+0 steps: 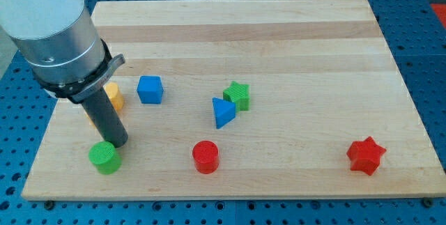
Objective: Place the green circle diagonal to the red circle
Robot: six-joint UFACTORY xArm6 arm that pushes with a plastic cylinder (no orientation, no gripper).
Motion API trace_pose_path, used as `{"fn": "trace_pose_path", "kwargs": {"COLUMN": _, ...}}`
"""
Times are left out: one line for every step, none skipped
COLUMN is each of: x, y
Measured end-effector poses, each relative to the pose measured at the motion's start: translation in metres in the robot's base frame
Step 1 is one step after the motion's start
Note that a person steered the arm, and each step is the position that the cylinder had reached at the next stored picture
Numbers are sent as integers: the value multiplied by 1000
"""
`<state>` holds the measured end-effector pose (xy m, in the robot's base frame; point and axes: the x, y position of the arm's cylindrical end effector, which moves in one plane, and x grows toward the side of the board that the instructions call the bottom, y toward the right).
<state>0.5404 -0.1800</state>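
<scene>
The green circle (pixel 104 157) lies in the lower left of the frame, near the desk's (pixel 293 37) bottom edge. My tip (pixel 117 143) sits just above and to the right of it, apparently touching its upper rim, though the rod's dark end hides the exact contact. There is no gripper on this arm, only the rod, so nothing opens or closes.

The red circle (pixel 205 157) rests at about the same height in the frame, well to the right of the green circle, the two roughly side by side and apart.

Behind the rod, in the left middle of the frame, a yellow block (pixel 114 97) is partly hidden; its shape cannot be made out. Just to its right stands a blue cube (pixel 150 89). Near the centre, a blue triangle (pixel 223 112) touches a green star (pixel 237 95) at its upper right. A red star (pixel 366 155) sits alone in the lower right of the frame.
</scene>
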Motion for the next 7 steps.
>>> {"fn": "trace_pose_path", "kwargs": {"x": 0, "y": -28}}
{"fn": "trace_pose_path", "kwargs": {"x": 0, "y": -68}}
{"fn": "trace_pose_path", "kwargs": {"x": 15, "y": -74}}
{"fn": "trace_pose_path", "kwargs": {"x": 52, "y": -75}}
{"fn": "trace_pose_path", "kwargs": {"x": 61, "y": -68}}
{"fn": "trace_pose_path", "kwargs": {"x": 67, "y": -46}}
{"fn": "trace_pose_path", "kwargs": {"x": 66, "y": -45}}
